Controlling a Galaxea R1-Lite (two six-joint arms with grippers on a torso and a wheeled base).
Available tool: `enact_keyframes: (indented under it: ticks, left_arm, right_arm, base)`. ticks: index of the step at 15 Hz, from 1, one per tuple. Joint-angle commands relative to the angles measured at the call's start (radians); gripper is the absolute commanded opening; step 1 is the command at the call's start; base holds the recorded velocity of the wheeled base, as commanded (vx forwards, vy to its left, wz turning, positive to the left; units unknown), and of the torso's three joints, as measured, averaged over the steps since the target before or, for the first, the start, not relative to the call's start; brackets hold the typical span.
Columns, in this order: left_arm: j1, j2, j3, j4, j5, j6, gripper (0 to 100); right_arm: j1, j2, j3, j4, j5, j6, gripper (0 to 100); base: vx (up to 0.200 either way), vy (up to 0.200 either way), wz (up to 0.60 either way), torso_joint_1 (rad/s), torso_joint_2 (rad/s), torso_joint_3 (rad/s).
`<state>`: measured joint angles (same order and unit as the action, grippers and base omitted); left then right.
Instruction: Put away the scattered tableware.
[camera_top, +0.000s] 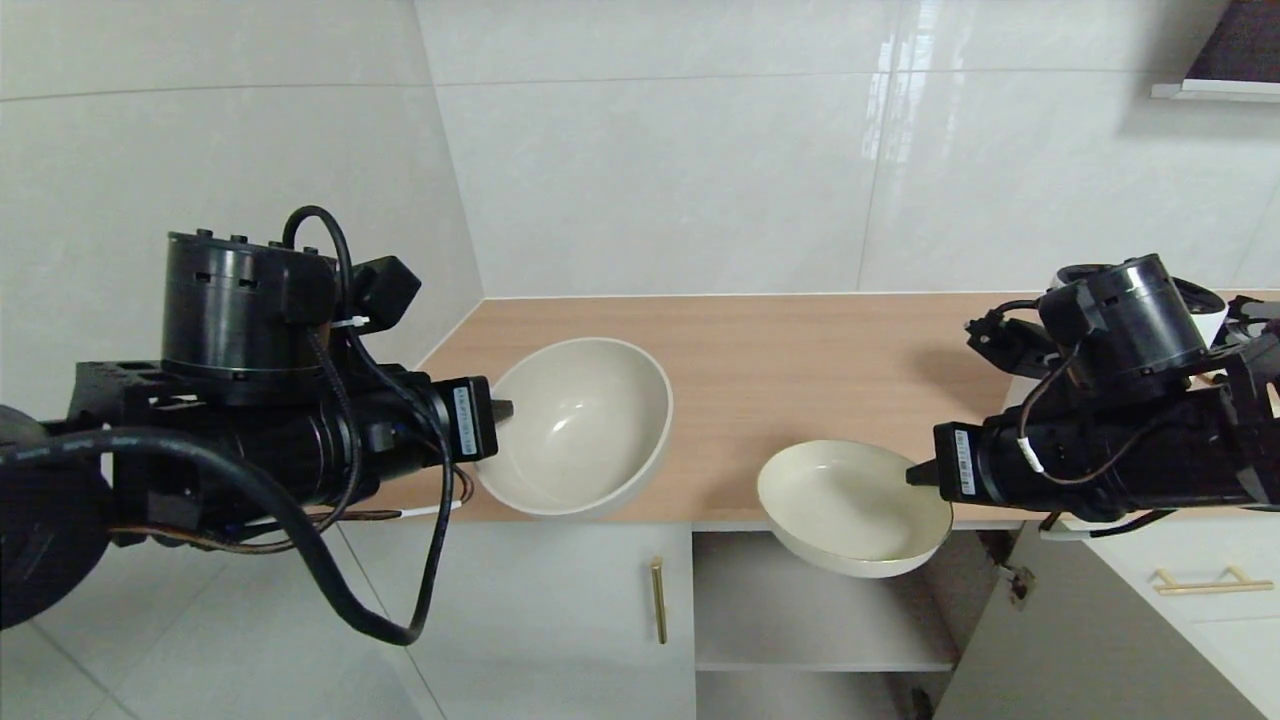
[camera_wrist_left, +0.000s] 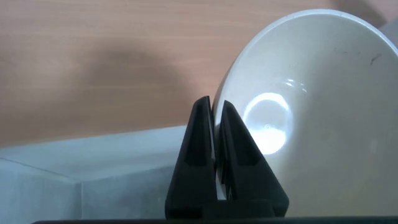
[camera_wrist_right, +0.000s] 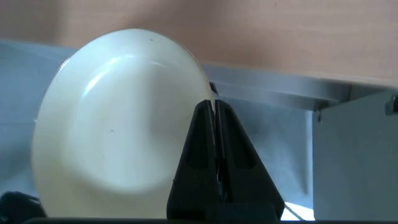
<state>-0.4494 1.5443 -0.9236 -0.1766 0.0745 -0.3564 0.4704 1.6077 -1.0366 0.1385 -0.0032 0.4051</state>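
Observation:
A large cream bowl (camera_top: 578, 425) hangs tilted over the front left part of the wooden counter (camera_top: 800, 350), with my left gripper (camera_top: 503, 409) shut on its rim. The left wrist view has that bowl (camera_wrist_left: 311, 118) with the fingers (camera_wrist_left: 214, 124) clamped on its edge. A shallower cream dish (camera_top: 850, 505) is held in the air past the counter's front edge, above the open cabinet. My right gripper (camera_top: 915, 473) is shut on its rim. In the right wrist view, the dish (camera_wrist_right: 118, 118) is held by its rim between the fingers (camera_wrist_right: 214, 134).
Below the counter an open cabinet (camera_top: 800, 610) shows a shelf, its door (camera_top: 1080, 650) swung out to the right. A closed door with a brass handle (camera_top: 657, 598) is to its left. A drawer with a brass handle (camera_top: 1205, 580) is at right. Tiled walls bound the back and left.

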Motion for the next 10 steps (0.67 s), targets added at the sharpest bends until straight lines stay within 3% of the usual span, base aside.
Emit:
enact_keyframes:
  ticks: [1, 8, 10]
  left_arm:
    - [0.000, 0.007, 0.003, -0.001, 0.001, -0.001, 0]
    - [-0.006, 0.023, 0.003, -0.001, 0.001, -0.001, 0]
    - [-0.006, 0.030, 0.003, 0.000, 0.001, 0.000, 0]
  right_arm:
    - [0.001, -0.015, 0.013, 0.000, 0.000, 0.000, 0]
    - [0.001, 0.009, 0.030, -0.002, 0.000, -0.008, 0]
    - [0.001, 0.015, 0.030, -0.002, -0.003, -0.009, 0]
  base:
    - [-0.200, 0.000, 0.00, -0.002, 0.01, 0.007]
    - [-0.200, 0.000, 0.00, 0.004, 0.00, 0.005]
    - [0.000, 0.000, 0.00, 0.000, 0.00, 0.000]
